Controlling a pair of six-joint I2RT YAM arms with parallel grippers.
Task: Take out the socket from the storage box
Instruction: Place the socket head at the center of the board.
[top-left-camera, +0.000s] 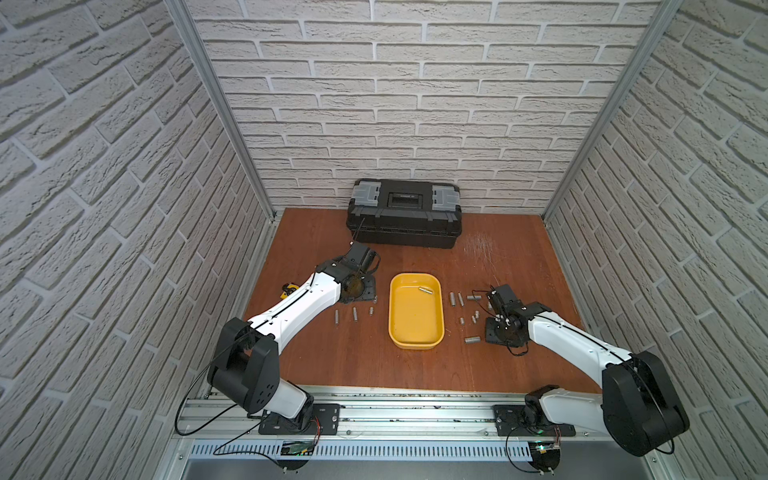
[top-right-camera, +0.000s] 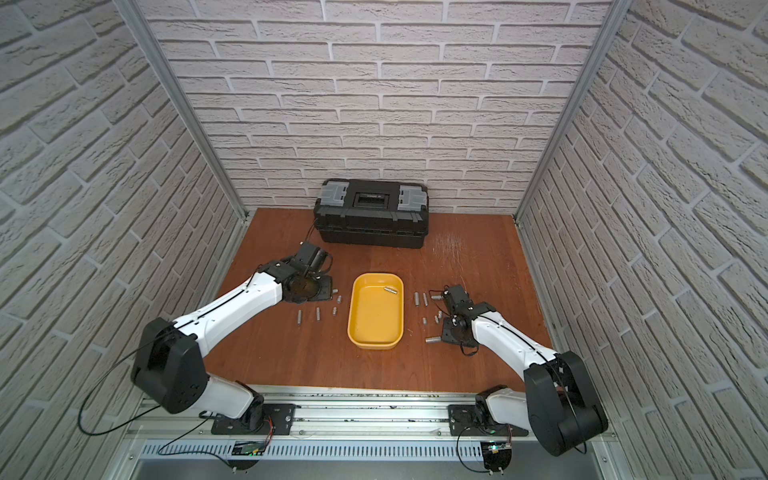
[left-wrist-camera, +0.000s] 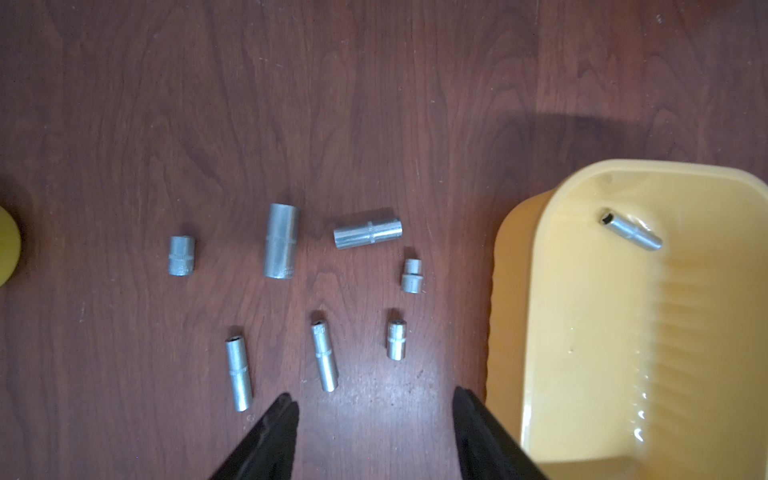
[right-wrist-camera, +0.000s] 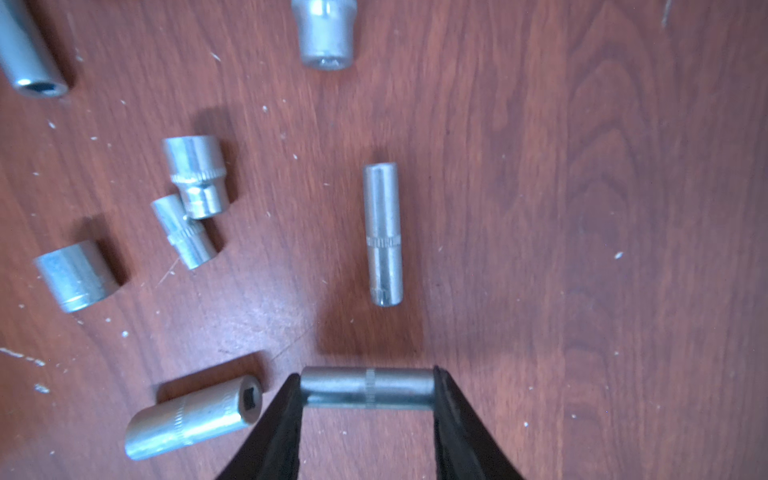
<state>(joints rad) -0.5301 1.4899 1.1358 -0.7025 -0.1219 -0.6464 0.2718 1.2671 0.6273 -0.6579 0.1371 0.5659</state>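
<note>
- At the tray's 9 o'clock, we see the left gripper (left-wrist-camera: 372, 395) above the wooden table (top-left-camera: 478, 365), its jaws spread apart with nothing between them.
- Beneath it, seven loose sockets (left-wrist-camera: 281, 241) lie scattered on the wood, all clear of the tray.
- At centre sits the yellow storage box (top-left-camera: 417, 343), with the closed black toolbox (top-left-camera: 405, 218) at its 12 o'clock against the back wall.
- One socket (top-left-camera: 424, 290) is left inside the storage box, lying on its side in the 1 o'clock corner, close to the far wall.
- More sockets, the right-hand scatter (top-left-camera: 452, 298), lie on the table at the box's 3 o'clock.
- Among them, the right gripper (right-wrist-camera: 367, 388) is clamped end to end on a long socket (right-wrist-camera: 399, 380), held crosswise just above the wood; we cannot tell whether it touches the table.
</note>
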